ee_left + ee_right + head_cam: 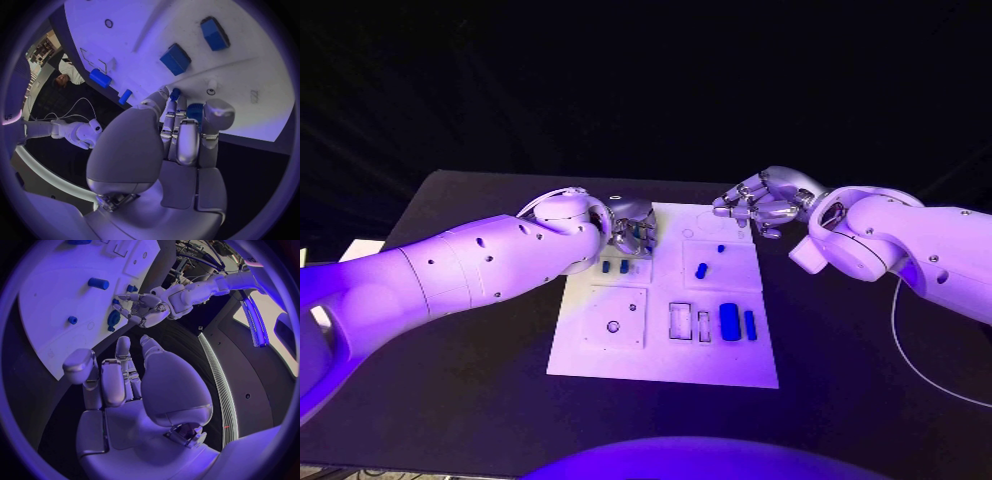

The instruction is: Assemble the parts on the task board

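I see the left robot hand (630,226) pinching a small blue plastic part (195,111) above the white task board (661,355); right robot hand (762,203) empty, fingers apart. Risk: the part slips out.

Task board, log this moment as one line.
left hand: on blue part | right hand: open, above task board far edge

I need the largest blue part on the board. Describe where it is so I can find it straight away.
Start at the white task board in the middle of the table and go to its near right section, where pieces stand in a row. The big blue part is the widest there, between a pale slot and a slimmer blue part.
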`<state>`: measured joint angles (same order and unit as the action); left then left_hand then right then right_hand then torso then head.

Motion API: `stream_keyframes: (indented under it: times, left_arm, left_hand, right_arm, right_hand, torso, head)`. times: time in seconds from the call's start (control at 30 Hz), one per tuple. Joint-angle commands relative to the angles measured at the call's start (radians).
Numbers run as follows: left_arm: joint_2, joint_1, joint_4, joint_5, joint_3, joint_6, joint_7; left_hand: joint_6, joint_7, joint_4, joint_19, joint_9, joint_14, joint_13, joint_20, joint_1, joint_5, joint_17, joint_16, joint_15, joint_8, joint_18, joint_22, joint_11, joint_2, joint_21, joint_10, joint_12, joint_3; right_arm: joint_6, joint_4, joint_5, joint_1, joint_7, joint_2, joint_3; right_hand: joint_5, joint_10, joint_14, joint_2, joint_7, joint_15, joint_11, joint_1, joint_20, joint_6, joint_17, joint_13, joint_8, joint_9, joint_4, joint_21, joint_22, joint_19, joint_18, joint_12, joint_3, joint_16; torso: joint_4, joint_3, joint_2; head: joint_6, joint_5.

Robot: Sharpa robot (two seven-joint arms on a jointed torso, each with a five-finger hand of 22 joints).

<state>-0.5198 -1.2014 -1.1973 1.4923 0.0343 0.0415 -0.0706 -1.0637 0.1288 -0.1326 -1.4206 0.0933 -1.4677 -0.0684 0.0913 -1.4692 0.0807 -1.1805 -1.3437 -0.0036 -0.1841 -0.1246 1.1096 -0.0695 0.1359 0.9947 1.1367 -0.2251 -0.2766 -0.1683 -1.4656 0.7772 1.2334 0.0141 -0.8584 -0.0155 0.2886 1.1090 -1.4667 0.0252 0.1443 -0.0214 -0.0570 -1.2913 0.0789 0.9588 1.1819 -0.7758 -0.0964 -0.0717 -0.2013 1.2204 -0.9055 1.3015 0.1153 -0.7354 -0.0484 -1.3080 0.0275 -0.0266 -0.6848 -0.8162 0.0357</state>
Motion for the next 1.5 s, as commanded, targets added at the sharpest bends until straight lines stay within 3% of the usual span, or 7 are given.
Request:
stream_keyframes:
  times: [0.03, 0.2, 0.73, 1.03, 1.3, 1.5]
  left_arm:
    - [0.006, 0.001, 0.005, 0.020, 0.000, -0.024, -0.017]
    - [0.013, 0.002, 0.013, 0.025, 0.000, -0.029, -0.026]
    - [0.028, 0.014, 0.032, 0.033, 0.000, -0.050, -0.048]
    - [0.019, 0.016, 0.021, 0.040, -0.001, 0.008, -0.026]
    - [-0.013, 0.016, -0.015, 0.004, -0.010, 0.059, -0.016]
    - [-0.048, 0.012, -0.052, -0.041, -0.025, 0.077, -0.009]
  left_hand:
    - [-0.006, 0.001, 0.000, -0.007, 0.000, -0.023, -0.001, -0.002, -0.002, 0.004, -0.003, -0.007, -0.009, 0.003, 0.013, 0.011, 0.000, -0.007, 0.015, 0.008, 0.005, -0.008]
    - [-0.007, 0.000, 0.002, -0.009, 0.000, -0.024, -0.001, -0.003, -0.005, 0.003, -0.003, -0.009, -0.010, 0.005, 0.015, 0.021, 0.001, -0.010, 0.025, 0.011, 0.008, -0.015]
    - [-0.018, 0.000, 0.014, -0.009, -0.002, -0.026, -0.002, -0.005, -0.016, 0.000, -0.002, -0.014, -0.012, 0.011, 0.017, 0.039, 0.004, -0.018, 0.042, 0.027, 0.016, -0.045]
    - [-0.056, -0.003, 0.067, -0.017, 0.003, -0.030, -0.016, -0.014, -0.057, -0.004, 0.000, -0.018, -0.022, 0.005, 0.024, 0.083, 0.016, -0.026, 0.089, 0.082, 0.004, -0.109]
    - [-0.057, 0.001, 0.073, -0.016, 0.001, -0.029, -0.016, -0.013, -0.035, -0.004, 0.010, -0.015, -0.019, 0.015, 0.026, 0.095, 0.012, -0.017, 0.100, 0.082, 0.019, -0.131]
    - [-0.059, 0.002, 0.077, -0.016, 0.001, -0.029, -0.016, -0.013, -0.031, -0.004, 0.012, -0.015, -0.019, 0.017, 0.027, 0.098, 0.012, -0.014, 0.102, 0.084, 0.023, -0.138]
  right_arm:
    - [0.012, -0.001, 0.007, -0.001, 0.009, 0.001, 0.000]
    - [0.013, -0.002, 0.008, -0.001, 0.008, 0.000, 0.000]
    - [0.016, -0.003, 0.009, 0.000, 0.007, 0.002, 0.000]
    - [0.017, -0.002, 0.009, 0.000, 0.009, 0.003, 0.000]
    - [0.016, 0.000, 0.009, -0.001, 0.010, 0.005, 0.000]
    - [0.016, 0.002, 0.009, -0.001, 0.011, 0.005, 0.000]
  right_hand:
    - [0.004, -0.005, -0.019, -0.010, 0.002, 0.000, -0.001, -0.002, 0.004, -0.002, -0.001, 0.001, -0.007, 0.000, 0.000, -0.006, 0.001, -0.007, 0.008, 0.002, 0.004, 0.006]
    - [0.005, -0.006, -0.019, -0.011, 0.003, 0.000, -0.001, -0.003, 0.004, -0.002, -0.001, 0.002, -0.007, 0.000, 0.000, -0.007, 0.001, -0.007, 0.008, 0.003, 0.004, 0.006]
    - [0.007, -0.006, -0.019, -0.012, 0.003, 0.000, -0.001, -0.005, 0.004, -0.002, -0.002, 0.002, -0.007, 0.000, 0.000, -0.007, 0.001, -0.007, 0.008, 0.003, 0.004, 0.007]
    - [0.007, -0.006, -0.019, -0.012, 0.003, 0.000, -0.001, -0.005, 0.004, -0.002, -0.002, 0.002, -0.007, 0.000, 0.000, -0.007, 0.001, -0.007, 0.008, 0.003, 0.004, 0.007]
    - [0.007, -0.006, -0.019, -0.012, 0.003, 0.000, -0.001, -0.005, 0.004, -0.002, -0.002, 0.002, -0.007, 0.000, 0.000, -0.007, 0.001, -0.007, 0.008, 0.003, 0.004, 0.007]
    - [0.007, -0.006, -0.019, -0.012, 0.003, 0.000, -0.001, -0.005, 0.004, -0.002, -0.002, 0.002, -0.007, 0.000, 0.000, -0.007, 0.001, -0.007, 0.008, 0.003, 0.004, 0.007]
  torso:
    - [-0.0011, 0.0000, 0.000]
    - [0.0014, -0.0002, 0.000]
    - [0.0007, -0.0002, 0.001]
    - [0.0011, 0.0005, 0.000]
    - [0.0009, 0.0011, 0.001]
    - [0.0031, 0.0000, 0.002]
  head:
    - [0.001, -0.001]
    - [-0.001, -0.003]
    - [-0.005, -0.003]
    - [-0.003, -0.003]
    - [0.000, -0.005]
    - [0.005, -0.009]
